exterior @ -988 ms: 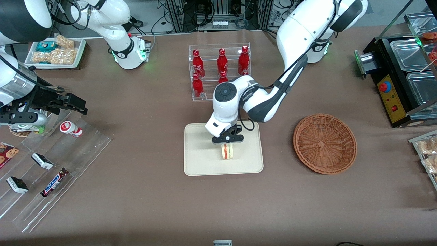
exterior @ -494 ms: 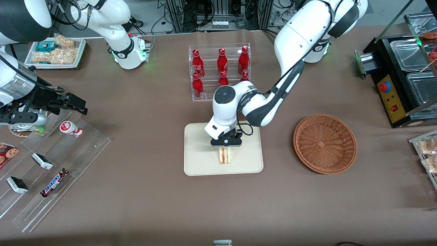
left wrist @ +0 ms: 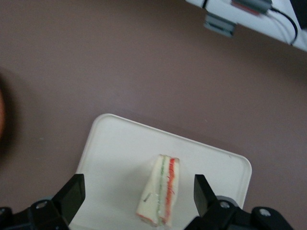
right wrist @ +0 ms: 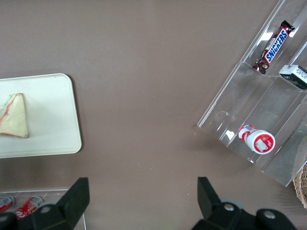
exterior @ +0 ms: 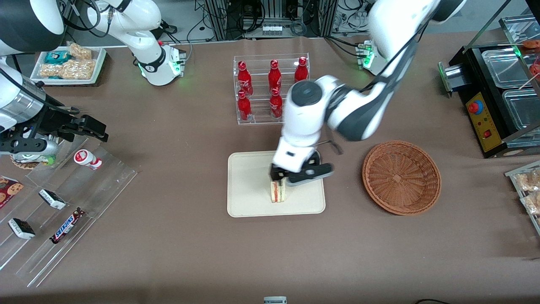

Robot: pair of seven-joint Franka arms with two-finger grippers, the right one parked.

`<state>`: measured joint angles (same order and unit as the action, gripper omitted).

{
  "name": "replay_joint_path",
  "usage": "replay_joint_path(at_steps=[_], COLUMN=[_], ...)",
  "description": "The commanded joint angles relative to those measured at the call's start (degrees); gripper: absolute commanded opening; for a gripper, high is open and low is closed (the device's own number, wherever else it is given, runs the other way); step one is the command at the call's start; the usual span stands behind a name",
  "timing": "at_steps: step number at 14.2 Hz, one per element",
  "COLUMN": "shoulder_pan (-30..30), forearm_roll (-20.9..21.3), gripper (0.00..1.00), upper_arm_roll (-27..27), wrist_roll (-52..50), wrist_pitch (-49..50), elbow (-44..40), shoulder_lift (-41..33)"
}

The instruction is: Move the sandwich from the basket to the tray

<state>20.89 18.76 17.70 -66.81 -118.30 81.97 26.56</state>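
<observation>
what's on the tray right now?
Only the sandwich, standing on edge on the tray. The gripper hangs open above it, apart from it. The arm covers part of the tray in the front view.

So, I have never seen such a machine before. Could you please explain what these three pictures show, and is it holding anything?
These are robot arms at a brown table. One picture looks down at the table from the front; the other two come from small cameras on the arms' wrists.

The working arm ends in a black two-finger gripper, which hangs well above the flat cream-beige rectangular tray. Its fingers are spread open and hold nothing. The small triangular white-bread sandwich with red filling stands on its edge on the tray, free of the fingers. The round reddish-brown wicker basket lies beside the tray, toward the working arm's end, with nothing in it.

A clear rack of red bottles stands farther from the front camera than the tray.
</observation>
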Motion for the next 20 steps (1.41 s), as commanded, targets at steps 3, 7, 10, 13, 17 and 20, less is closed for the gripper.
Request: replay_joint_path(at_steps=[3, 7, 10, 13, 17, 20], shoulder_pan=[-15.92, -27.55, -23.20, -20.19, -19.31, -19.48], forearm_roll=[-7.49, -14.09, -15.67, -18.93, -18.14, -16.92], gripper=[1.00, 1.00, 1.00, 1.00, 1.00, 1.00], upper_arm_roll=[0.40, -0.21, -11.24, -19.00, -19.28, -20.24], wrist_roll=[0.97, 29.29, 48.29, 61.58, 66.37, 64.45], wrist_pitch=[15.35, 28.63, 32.25, 32.26, 30.25, 25.13], elbow=[2.93, 5.11, 10.73, 10.85, 7.24, 6.88], shoulder_lift=[-11.78, -20.30, -27.33, -28.77, -25.16, -24.89])
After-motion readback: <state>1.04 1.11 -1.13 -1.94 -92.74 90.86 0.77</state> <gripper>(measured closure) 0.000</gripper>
